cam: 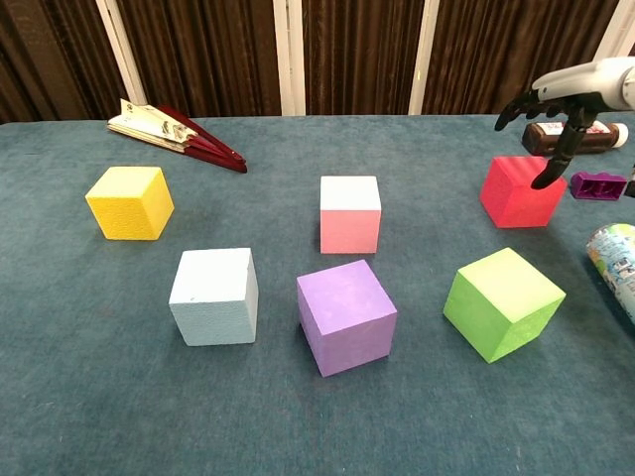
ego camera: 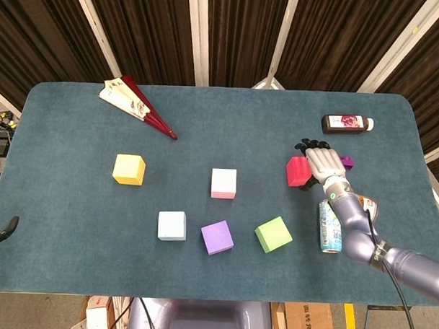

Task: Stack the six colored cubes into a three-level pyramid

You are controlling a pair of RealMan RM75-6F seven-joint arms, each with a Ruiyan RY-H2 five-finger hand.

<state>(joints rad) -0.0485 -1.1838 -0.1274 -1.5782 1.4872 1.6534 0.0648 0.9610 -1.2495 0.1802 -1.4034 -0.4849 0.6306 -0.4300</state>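
Note:
Six cubes lie apart on the teal table (ego camera: 72,260): yellow (ego camera: 128,169) (cam: 130,202), pink (ego camera: 224,183) (cam: 350,213), light blue (ego camera: 172,226) (cam: 214,296), purple (ego camera: 217,237) (cam: 346,315), green (ego camera: 273,234) (cam: 502,302) and red (ego camera: 298,171) (cam: 516,191). My right hand (ego camera: 323,162) (cam: 558,111) hovers over the red cube's right side with its fingers spread and curved downward, holding nothing. One fingertip hangs close to the cube's upper right edge. Only a dark slender tip (ego camera: 2,232) shows at the left edge of the head view, possibly my left hand.
A dark bottle (ego camera: 346,123) (cam: 580,134) lies at the back right. A small purple brick (ego camera: 347,162) (cam: 598,184) sits just right of the red cube. A drink can (ego camera: 330,226) (cam: 617,258) lies under my right forearm. A folded fan (ego camera: 139,104) (cam: 174,129) rests at the back left.

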